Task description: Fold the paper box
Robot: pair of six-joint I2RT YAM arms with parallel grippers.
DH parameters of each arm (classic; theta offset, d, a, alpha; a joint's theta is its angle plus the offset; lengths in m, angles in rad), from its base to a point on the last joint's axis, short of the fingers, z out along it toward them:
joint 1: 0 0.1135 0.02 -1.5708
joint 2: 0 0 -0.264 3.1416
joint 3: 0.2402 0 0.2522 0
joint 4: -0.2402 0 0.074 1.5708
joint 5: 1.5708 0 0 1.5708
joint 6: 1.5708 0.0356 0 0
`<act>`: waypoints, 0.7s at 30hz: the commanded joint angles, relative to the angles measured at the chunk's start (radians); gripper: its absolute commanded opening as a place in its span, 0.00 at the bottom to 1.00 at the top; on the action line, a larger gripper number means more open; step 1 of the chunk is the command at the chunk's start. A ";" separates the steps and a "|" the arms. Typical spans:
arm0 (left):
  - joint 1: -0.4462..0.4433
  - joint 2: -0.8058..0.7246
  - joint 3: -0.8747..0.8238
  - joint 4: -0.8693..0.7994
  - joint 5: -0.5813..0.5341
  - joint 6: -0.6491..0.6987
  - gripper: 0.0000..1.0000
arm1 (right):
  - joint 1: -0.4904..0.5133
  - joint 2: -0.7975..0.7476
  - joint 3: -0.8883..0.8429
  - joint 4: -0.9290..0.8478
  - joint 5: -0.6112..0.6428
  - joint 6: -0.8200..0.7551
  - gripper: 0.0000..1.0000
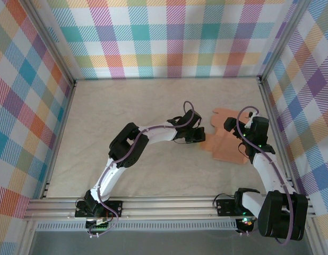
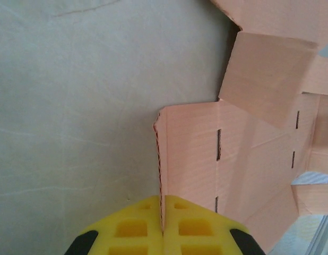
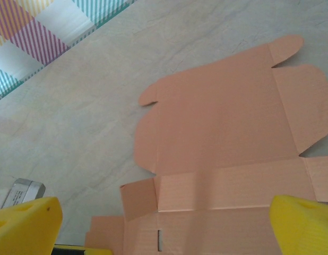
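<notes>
The left jaws are pressed together on the paper box (image 2: 259, 159). In the left wrist view the two yellow pads (image 2: 132, 231) meet with the thin edge of a side flap between them. That flap shows its broad face, while the rest of the salmon-orange card lies off toward 3 o'clock, with short slots cut in it and another panel lifted at 1 o'clock.

The right jaws are spread wide and hold nothing. In the right wrist view their yellow fingers (image 3: 26, 223) sit at the lower corners, well apart, with the sheet (image 3: 227, 127) lying flat on the bench (image 3: 100, 85) between and beyond them. Rounded flaps show at its 9 o'clock and 1 o'clock edges.

From the top camera the paper box (image 1: 227, 141) lies on the pale bench (image 1: 127, 106) toward 3 o'clock of its middle, near the plaid wall (image 1: 312, 79). The left arm (image 1: 153, 133) reaches across to the card's 9 o'clock edge. The right arm (image 1: 267, 170) is above the card's 4 o'clock corner.
</notes>
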 commanded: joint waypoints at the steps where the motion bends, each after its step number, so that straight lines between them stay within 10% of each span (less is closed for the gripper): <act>1: 0.020 -0.071 -0.095 0.058 -0.049 -0.030 0.00 | -0.005 -0.013 -0.003 -0.021 -0.064 0.007 1.00; 21: 0.208 -0.573 -0.838 0.368 -0.462 -0.328 0.00 | 0.170 0.149 0.033 0.164 -0.193 0.178 1.00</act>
